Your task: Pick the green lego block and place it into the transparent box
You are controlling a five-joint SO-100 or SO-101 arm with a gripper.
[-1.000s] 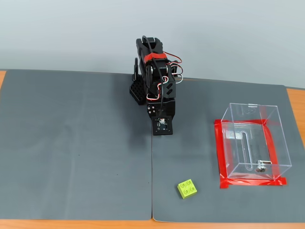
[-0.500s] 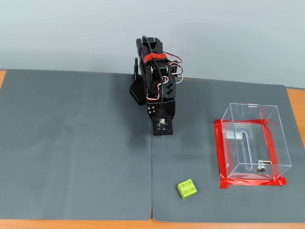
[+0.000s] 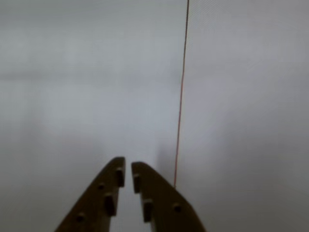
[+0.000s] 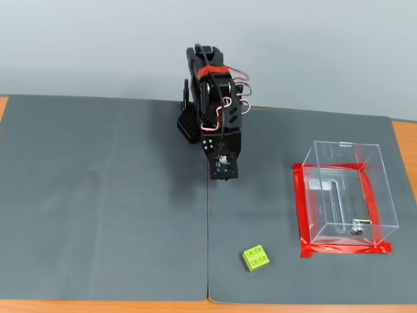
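The green lego block (image 4: 257, 257) lies on the grey mat near the front edge, right of the mat seam. The transparent box (image 4: 346, 193) stands at the right on a frame of red tape and looks empty. The black arm (image 4: 215, 111) is folded up at the back centre, far from both. In the wrist view my gripper (image 3: 128, 165) points at bare grey mat, its two fingertips almost touching with nothing between them. Neither the block nor the box shows in the wrist view.
Two grey mats meet in a seam (image 4: 208, 248) running from under the arm to the front edge; the same seam (image 3: 180, 106) shows as a thin line in the wrist view. Orange table (image 4: 404, 140) shows at the far right and along the front.
The folded arm has risen slightly, and its wrist camera sits a little higher. Block and box have not moved.
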